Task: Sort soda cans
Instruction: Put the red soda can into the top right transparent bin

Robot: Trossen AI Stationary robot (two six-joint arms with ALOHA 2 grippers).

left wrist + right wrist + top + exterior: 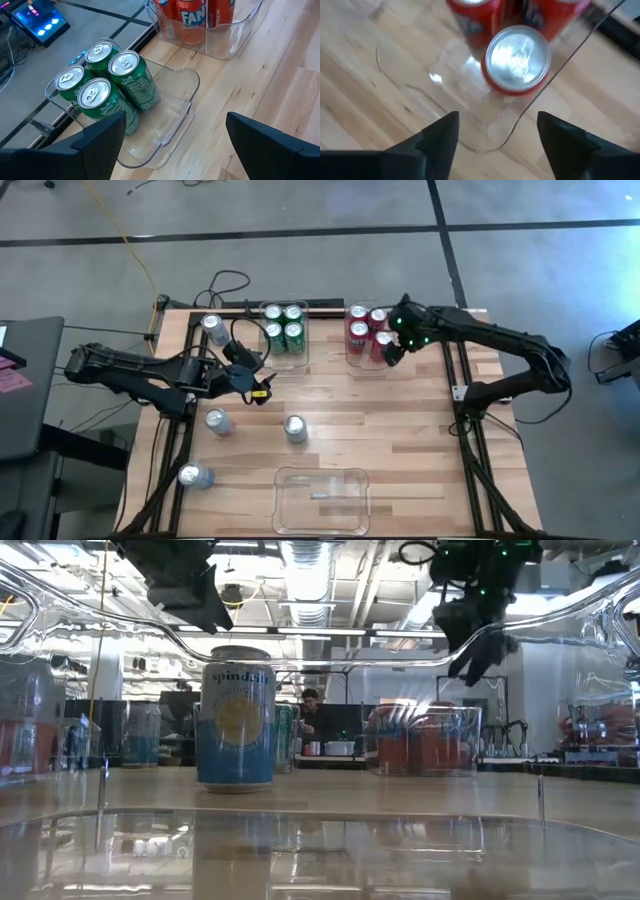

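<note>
Right hand point(492, 132), fingers apart, above red cans point(366, 332) in clear bin point(445, 70); bin wall alongside. Left hand point(172, 137) apart nr green cans point(107, 85). Labels: "Fan…", "spindrift" can point(237, 718).

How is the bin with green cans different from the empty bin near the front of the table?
The green-can bin holds four green cans, standing upright; the empty bin holds nothing. The green-can bin sits at the table's far edge, left of the red-can bin; the empty bin sits alone at the near edge. Both are clear plastic.

far bins point(300, 358): cans inside | near bin point(322, 525) | four cans point(295, 428) on table point(400, 430)
</note>
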